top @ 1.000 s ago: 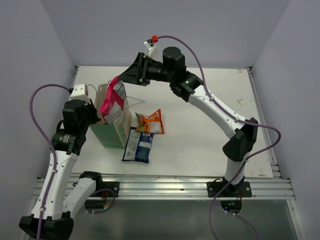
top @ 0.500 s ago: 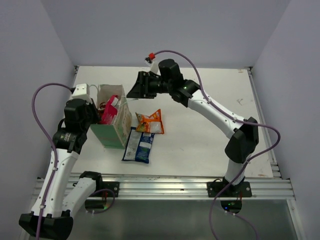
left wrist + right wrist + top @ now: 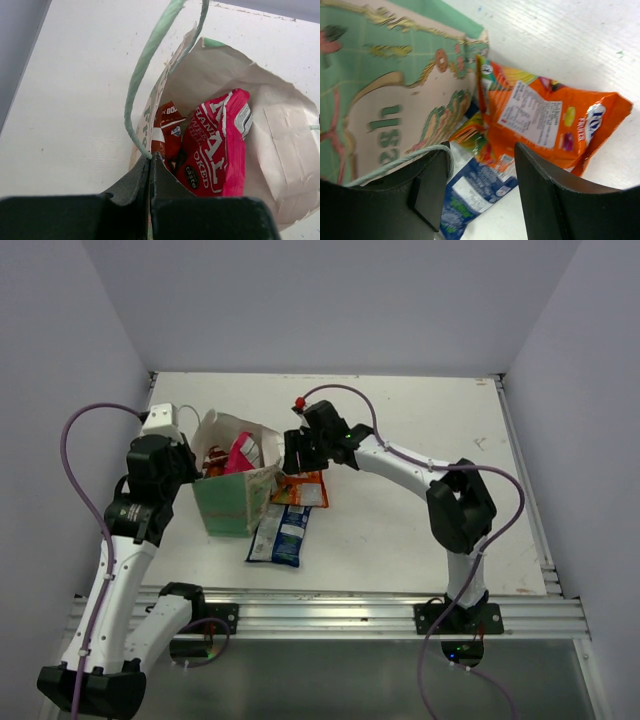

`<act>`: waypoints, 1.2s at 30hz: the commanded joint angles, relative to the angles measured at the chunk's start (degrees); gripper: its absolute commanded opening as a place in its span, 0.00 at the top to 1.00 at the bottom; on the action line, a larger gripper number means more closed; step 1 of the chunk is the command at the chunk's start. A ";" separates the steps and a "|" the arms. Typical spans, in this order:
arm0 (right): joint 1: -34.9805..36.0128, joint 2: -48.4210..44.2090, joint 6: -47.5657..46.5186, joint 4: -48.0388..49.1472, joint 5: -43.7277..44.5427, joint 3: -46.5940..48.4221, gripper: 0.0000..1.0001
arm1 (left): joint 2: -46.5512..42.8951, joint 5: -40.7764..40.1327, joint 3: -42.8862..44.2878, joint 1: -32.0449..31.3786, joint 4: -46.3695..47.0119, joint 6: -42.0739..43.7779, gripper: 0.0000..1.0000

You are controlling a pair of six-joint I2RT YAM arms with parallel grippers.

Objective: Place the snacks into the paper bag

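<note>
The paper bag (image 3: pixel 232 508) stands near the left edge of the worktop (image 3: pixel 420 530), about halfway between the near and far edges. Its mouth is wide open. Two snacks are inside it: the pink packet (image 3: pixel 217 145) and the red packet (image 3: pixel 167 131) beside it. Two snacks are outside. The orange packet (image 3: pixel 545 117) lies just to the right of the bag, with one end right by the bag's wall. The blue packet (image 3: pixel 470 197) lies partly under it, closer to the near edge.

The left claw (image 3: pixel 150 167) is squeezed tight on the bag's rim and holds the mouth open. The right claw (image 3: pixel 482 152) is open and low by the bag, still above the orange packet.

Here is what I think could go wrong. The right claw is very close to the bag. One finger is right by the bag's wall, and the string handle (image 3: pixel 395 161) seems to lie across it. If the claw closes here, it may pinch the string or the paper. Then lifting could drag the bag, tear it where the left claw holds it, or tip it so the packets inside slide out. The orange packet looks shiny, so a grip on its thin end may slip. The claw may also catch the blue packet underneath and drop it.
</note>
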 commanded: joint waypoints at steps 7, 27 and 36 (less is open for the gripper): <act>-0.01 -0.92 -5.66 2.18 9.93 -2.38 0.43 | 0.46 -1.02 1.42 -0.29 -1.57 0.85 1.00; -0.36 -20.01 -4.87 -1.92 9.39 5.35 0.36 | 1.16 -0.24 0.81 -0.29 -0.60 0.59 1.00; -1.68 -17.90 -2.85 -0.79 14.66 -3.35 0.35 | 0.63 -0.41 1.07 -0.29 -1.04 0.59 1.00</act>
